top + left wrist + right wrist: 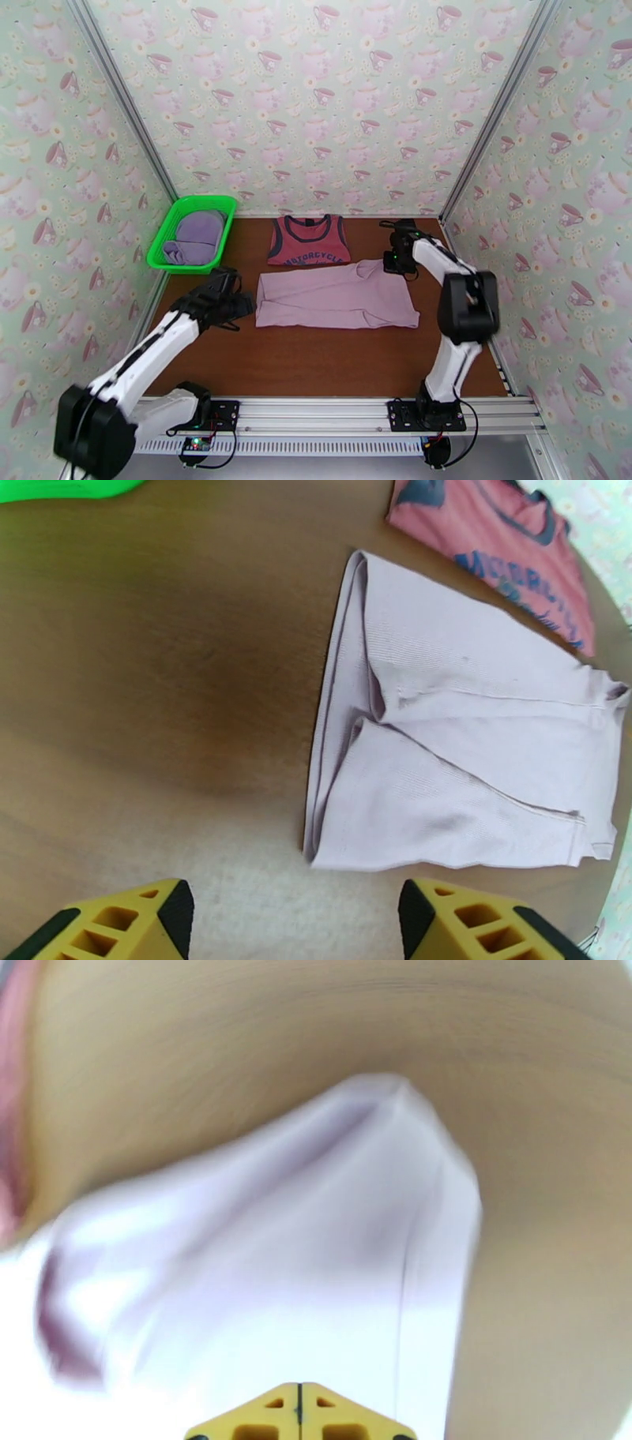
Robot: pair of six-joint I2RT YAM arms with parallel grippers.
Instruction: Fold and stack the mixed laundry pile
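A pale pink-lilac shirt [336, 296] lies folded flat at the table's middle. Behind it lies the dusty-red tank top [308, 241] with dark trim and print. A lavender garment [195, 235] sits in the green basket. My left gripper [237, 304] hovers just off the shirt's left edge; in the left wrist view its gripper [296, 922] is open, with the shirt [458, 756] and tank top [505, 559] ahead. My right gripper [393, 260] is at the shirt's far right corner. In the blurred right wrist view that gripper [299, 1422] has its tips together over the shirt [261, 1260]; whether cloth is pinched is unclear.
The green mesh basket [170, 229] stands at the back left corner, its rim [63, 488] at the top of the left wrist view. Papered walls close the table on three sides. Bare brown tabletop [316, 359] lies in front of the shirt.
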